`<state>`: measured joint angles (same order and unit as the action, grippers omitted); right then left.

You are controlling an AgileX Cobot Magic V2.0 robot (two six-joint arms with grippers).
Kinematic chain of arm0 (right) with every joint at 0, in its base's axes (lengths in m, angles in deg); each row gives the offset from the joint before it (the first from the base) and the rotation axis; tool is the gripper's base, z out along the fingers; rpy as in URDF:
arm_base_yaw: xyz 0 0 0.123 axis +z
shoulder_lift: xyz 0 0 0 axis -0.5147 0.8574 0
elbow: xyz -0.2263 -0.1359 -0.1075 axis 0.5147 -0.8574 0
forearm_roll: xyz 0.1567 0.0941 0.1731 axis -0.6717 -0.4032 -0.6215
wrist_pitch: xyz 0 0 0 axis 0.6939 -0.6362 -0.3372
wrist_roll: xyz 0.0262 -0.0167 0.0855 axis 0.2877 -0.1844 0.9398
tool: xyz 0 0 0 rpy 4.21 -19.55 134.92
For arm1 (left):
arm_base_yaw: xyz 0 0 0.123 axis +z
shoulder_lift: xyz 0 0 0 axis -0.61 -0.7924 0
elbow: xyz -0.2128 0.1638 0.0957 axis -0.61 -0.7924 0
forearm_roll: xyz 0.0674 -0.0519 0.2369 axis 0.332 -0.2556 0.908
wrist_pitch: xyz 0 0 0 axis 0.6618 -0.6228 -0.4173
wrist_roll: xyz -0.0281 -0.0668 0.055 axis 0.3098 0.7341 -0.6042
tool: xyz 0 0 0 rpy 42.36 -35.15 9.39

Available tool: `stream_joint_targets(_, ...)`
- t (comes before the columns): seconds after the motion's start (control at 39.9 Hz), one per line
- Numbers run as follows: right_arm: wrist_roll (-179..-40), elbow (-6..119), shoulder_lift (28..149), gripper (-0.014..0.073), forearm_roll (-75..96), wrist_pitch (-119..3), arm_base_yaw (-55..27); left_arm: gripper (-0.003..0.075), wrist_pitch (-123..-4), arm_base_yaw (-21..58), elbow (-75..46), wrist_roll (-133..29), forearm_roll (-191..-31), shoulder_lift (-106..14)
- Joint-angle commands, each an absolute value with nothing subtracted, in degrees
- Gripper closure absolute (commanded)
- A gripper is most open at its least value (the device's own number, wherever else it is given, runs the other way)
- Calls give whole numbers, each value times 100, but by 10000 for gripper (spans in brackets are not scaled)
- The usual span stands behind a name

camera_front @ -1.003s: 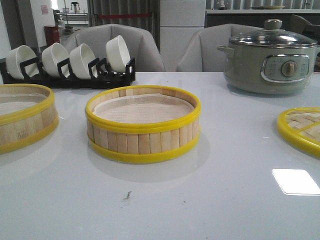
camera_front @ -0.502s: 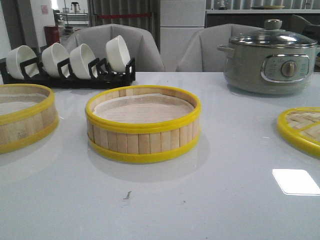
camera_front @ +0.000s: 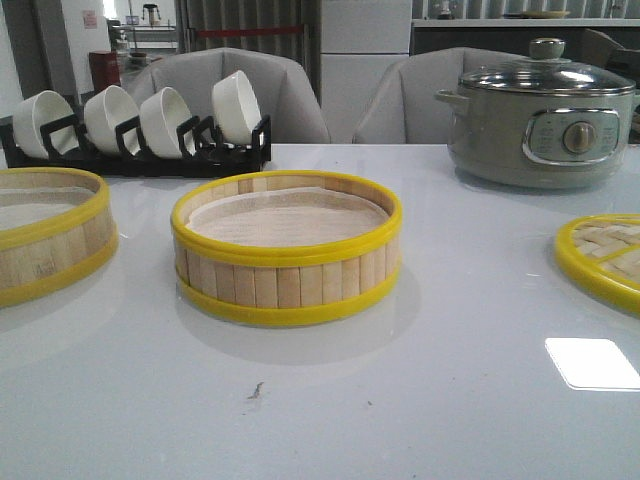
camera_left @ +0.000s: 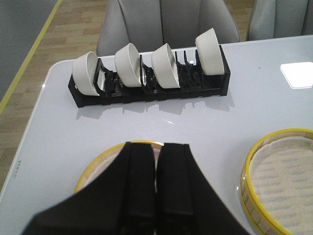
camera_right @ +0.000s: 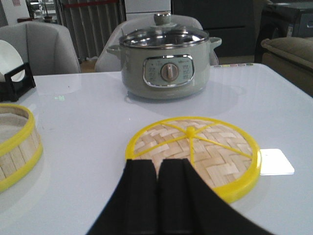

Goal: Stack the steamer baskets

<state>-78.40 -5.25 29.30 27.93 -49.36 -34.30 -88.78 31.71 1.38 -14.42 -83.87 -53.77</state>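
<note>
Far left on the pale glossy table (camera_front: 330, 400), cut by the frame edge, sits 1 round shallow steamer basket of pale bamboo slats w/ yellow rims (camera_front: 45, 235). The left gripper (camera_left: 155, 166) hangs well above it in the left wrist view, black fingers pressed together w/ nothing between them, likely lined up there to take this basket 1st. Behind it stands a black dish rack w/ 4 white bowls on edge (camera_front: 140, 125).

At centre, well apart from the 1st, rests the 2nd matching steamer basket (camera_front: 287, 250), upright, pale liner showing inside. It looks like the base of the stack, since it has open room all round.

Back right stands a grey-green electric pot w/ glass lid (camera_front: 540, 115). Near the right edge lies a flat woven-bamboo lid w/ yellow rim and knob (camera_right: 191, 152), set aside from both baskets. The right gripper (camera_right: 157, 181) is poised short of its near rim, fingers also closed & holding nothing.

Vs 1 s ago: no visible change in front view; both baskets, lid and pot sit in the same spots. Stacking not begun.
</note>
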Motion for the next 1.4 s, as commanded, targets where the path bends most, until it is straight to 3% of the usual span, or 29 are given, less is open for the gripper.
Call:
stream_joint_targets(0.0,-7860,-437,2819,565,2901,-4051,-3447,636,-8513,3131,290,-1434,-8350,-5271)
stream_joint_targets(0.25,-7628,295,3365,565,2497,-5083,-3236,636,-8591,3131,290,-1434,-8337,-5282)
stream_joint_targets(0.55,-7968,2729,6036,565,2924,-6038,-3167,636,-8705,3131,290,-1434,-8294,-5368)
stream_joint_targets(0.88,-7858,3571,8006,565,2427,-5138,-3167,636,-8798,3131,290,-1423,-8313,-5380)
stream_joint_targets(1.38,-7858,3571,8342,564,2265,-4534,-3167,636,-9009,3131,290,-1423,-8313,-5380)
